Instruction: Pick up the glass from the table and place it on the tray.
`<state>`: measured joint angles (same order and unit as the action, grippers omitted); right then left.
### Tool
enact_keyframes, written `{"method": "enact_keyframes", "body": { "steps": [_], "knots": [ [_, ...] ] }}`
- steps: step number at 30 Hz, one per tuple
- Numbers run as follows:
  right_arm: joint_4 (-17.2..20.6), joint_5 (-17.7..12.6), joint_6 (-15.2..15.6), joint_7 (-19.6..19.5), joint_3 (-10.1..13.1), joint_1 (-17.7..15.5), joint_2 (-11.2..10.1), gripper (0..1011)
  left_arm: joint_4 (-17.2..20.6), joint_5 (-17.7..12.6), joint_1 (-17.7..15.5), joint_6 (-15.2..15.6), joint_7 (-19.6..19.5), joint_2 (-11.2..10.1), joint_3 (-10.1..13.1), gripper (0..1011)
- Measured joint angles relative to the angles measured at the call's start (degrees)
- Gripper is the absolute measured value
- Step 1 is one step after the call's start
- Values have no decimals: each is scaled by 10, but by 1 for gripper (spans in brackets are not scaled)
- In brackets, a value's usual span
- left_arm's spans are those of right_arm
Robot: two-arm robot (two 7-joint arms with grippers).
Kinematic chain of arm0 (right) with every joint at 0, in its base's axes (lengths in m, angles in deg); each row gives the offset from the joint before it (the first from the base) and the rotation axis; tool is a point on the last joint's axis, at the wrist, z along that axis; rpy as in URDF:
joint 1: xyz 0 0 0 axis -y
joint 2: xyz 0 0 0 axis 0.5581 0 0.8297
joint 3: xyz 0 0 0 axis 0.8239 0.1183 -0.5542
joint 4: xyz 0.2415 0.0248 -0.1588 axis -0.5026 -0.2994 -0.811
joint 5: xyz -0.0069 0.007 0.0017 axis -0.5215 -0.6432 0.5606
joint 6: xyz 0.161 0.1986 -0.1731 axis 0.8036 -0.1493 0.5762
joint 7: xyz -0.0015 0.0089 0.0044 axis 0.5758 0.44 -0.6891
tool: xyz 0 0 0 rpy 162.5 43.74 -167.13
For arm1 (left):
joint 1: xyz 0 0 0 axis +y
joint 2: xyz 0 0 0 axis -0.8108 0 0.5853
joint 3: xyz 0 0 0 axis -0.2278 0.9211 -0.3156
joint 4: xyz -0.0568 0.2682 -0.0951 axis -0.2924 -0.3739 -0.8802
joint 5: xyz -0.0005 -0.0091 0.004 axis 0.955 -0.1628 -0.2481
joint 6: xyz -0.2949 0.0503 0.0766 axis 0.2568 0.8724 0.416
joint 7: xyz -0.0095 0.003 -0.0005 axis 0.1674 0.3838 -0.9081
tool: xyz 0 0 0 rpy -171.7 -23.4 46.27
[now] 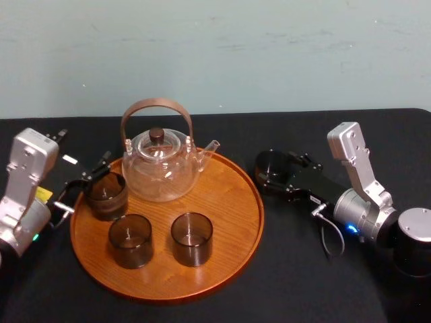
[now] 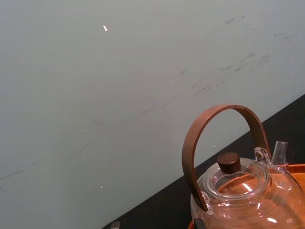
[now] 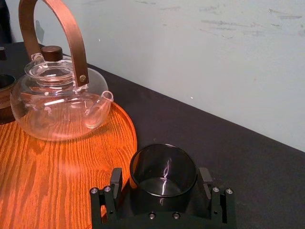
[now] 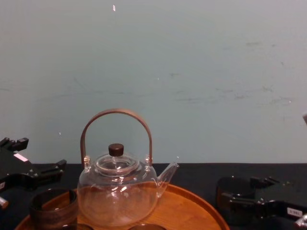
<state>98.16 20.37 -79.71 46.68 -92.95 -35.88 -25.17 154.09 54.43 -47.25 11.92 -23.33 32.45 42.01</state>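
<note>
— Black bench (image 1: pixel 303 269), just beside the right rim of the wooden tray (image 1: pixel 232 202): that is where we locate the tinted glass (image 3: pixel 163 171). It stands upright and is not yet on the tray.

— State of the right pincer (image 3: pixel 160 180)?

— It brackets the glass at bench level. It is open, not clamped. The left pincer (image 1: pixel 86 183) sits released at the tray's left edge, near one of three glasses (image 1: pixel 106 195) already aboard.

— Hazards from here?

— We judge three. A weak hold on smooth glass could let it slip during the lift. A low carry could catch the tray's raised rim. The nearest free area lies beside the spout of the glass teapot (image 1: pixel 160 165), so a wide swing could strike it.
</note>
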Motion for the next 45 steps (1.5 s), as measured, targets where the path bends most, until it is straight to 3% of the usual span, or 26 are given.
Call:
{"method": "enact_keyframes", "body": {
  "steps": [17,45],
  "knots": [
    [-33,1,-11,7,-5,21,11,1002,0,0,0,0,0,0,0,1001],
    [-43,-3,-12,12,-5,29,14,1002,0,0,0,0,0,0,0,1001]
  ]
}}
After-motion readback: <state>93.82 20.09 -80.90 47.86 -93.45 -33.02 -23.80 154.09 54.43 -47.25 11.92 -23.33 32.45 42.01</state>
